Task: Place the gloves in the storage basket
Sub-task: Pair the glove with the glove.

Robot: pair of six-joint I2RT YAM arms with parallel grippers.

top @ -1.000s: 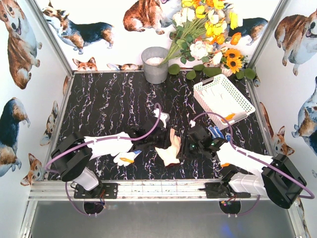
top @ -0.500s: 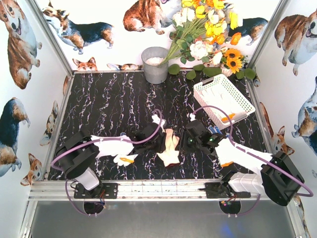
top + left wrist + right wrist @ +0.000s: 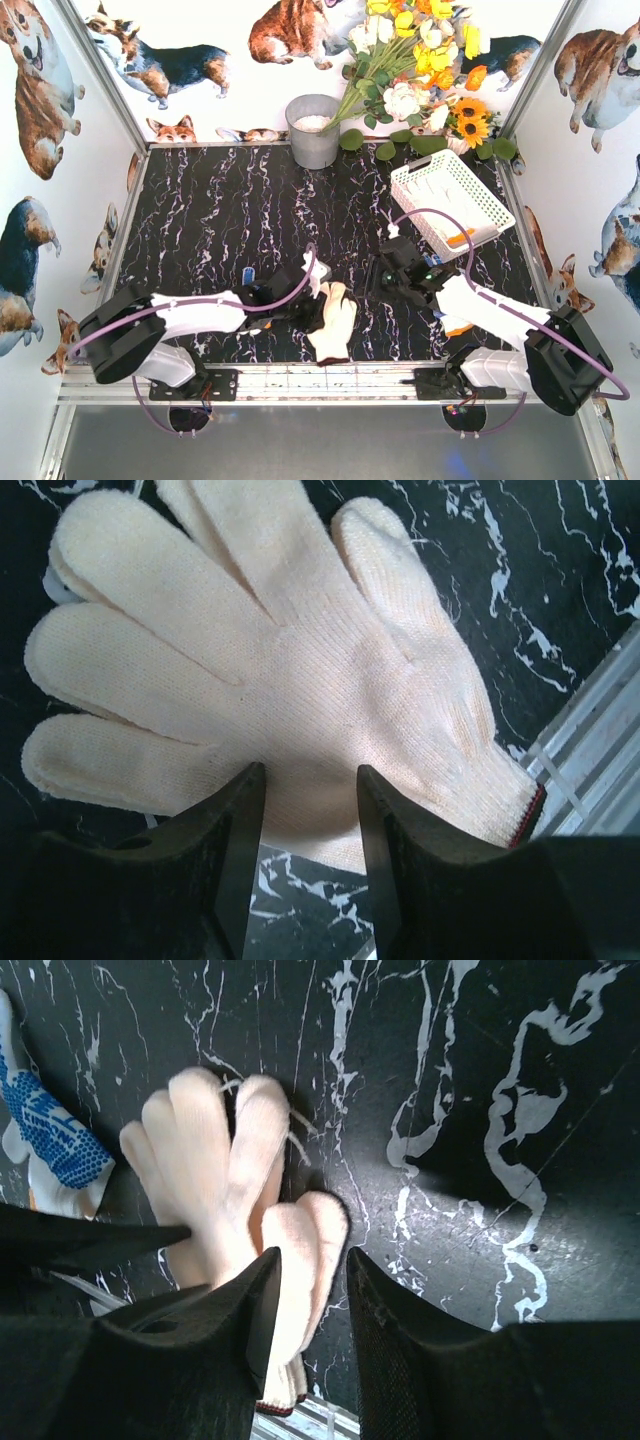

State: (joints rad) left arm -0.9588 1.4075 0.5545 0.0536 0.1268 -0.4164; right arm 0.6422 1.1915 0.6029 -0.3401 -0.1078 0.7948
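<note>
A cream knit glove [image 3: 334, 320] with a red-trimmed cuff lies flat near the table's front edge. It fills the left wrist view [image 3: 270, 670]. My left gripper [image 3: 312, 306] is open, its jaws [image 3: 310, 780] just over the glove's palm edge. My right gripper [image 3: 378, 285] is open and hovers to the glove's right, its tips [image 3: 313, 1260] above the glove's thumb [image 3: 300, 1250]. A blue-dotted glove [image 3: 50, 1140] lies beyond. The white storage basket [image 3: 450, 200] stands at the back right with gloves inside, one showing an orange cuff [image 3: 461, 237].
A grey metal bucket [image 3: 313, 130] stands at the back centre, beside a bunch of flowers [image 3: 420, 70]. The aluminium front rail [image 3: 330, 378] runs just below the cream glove. An orange bit [image 3: 455, 326] peeks from under my right arm.
My left arm has swung down toward the front edge and slightly left. The cream glove has shifted nearer the front rail. My right gripper has drawn back slightly from the glove.
</note>
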